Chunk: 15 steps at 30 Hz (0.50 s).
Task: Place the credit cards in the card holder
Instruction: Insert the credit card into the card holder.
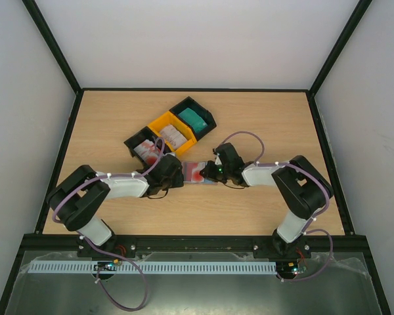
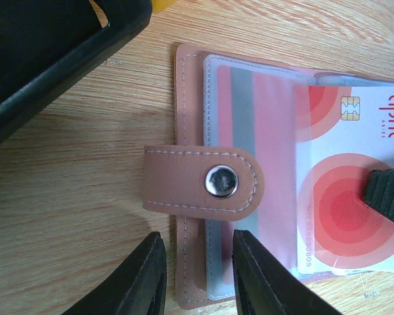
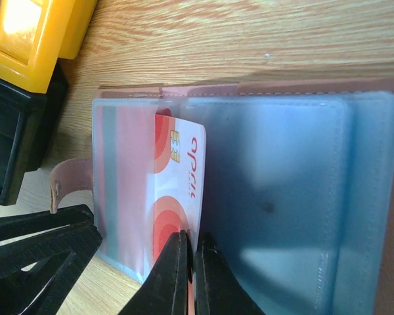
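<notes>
The pinkish-brown card holder (image 1: 196, 172) lies open on the table between my two grippers, and its snap tab (image 2: 197, 180) is folded over the left edge. A red-and-white credit card (image 3: 184, 177) sits partly inside a clear pocket. My right gripper (image 3: 192, 246) is shut on that card's edge. My left gripper (image 2: 197, 275) stands open: one finger is on the wood, the other on the pocket, and the card holder's (image 2: 190, 118) left edge lies between them. More credit cards lie in the trays: red-and-white (image 1: 146, 152), pale (image 1: 174, 136) and teal (image 1: 193, 119).
A row of three small trays stands just behind the card holder: black (image 1: 130, 141), yellow (image 1: 159, 122) and black (image 1: 210, 120). The nearest black tray (image 2: 46, 59) is close to my left gripper. The card holder's right half (image 3: 282, 184) shows blue-grey pockets.
</notes>
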Motion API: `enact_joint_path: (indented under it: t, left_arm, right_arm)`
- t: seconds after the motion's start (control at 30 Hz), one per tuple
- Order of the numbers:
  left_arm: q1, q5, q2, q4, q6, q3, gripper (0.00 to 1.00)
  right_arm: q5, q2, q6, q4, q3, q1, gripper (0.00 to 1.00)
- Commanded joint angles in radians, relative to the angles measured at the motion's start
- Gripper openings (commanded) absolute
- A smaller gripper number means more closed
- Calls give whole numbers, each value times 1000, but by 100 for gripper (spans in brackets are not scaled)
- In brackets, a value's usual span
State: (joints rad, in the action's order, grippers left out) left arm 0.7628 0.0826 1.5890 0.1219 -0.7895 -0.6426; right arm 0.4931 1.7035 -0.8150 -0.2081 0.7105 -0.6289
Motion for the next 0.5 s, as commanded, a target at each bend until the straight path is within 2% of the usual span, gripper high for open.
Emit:
enact_joint_path:
  t: [0.0,0.47]
  left_arm:
    - [-3,-10,25,-41,0,2,30]
    - [-3,-24,37,-30,1,-3,30]
  right_arm:
    - [-87,53,20,70,-20,-9,2]
    - [1,98,-9,24,-22,-22,2]
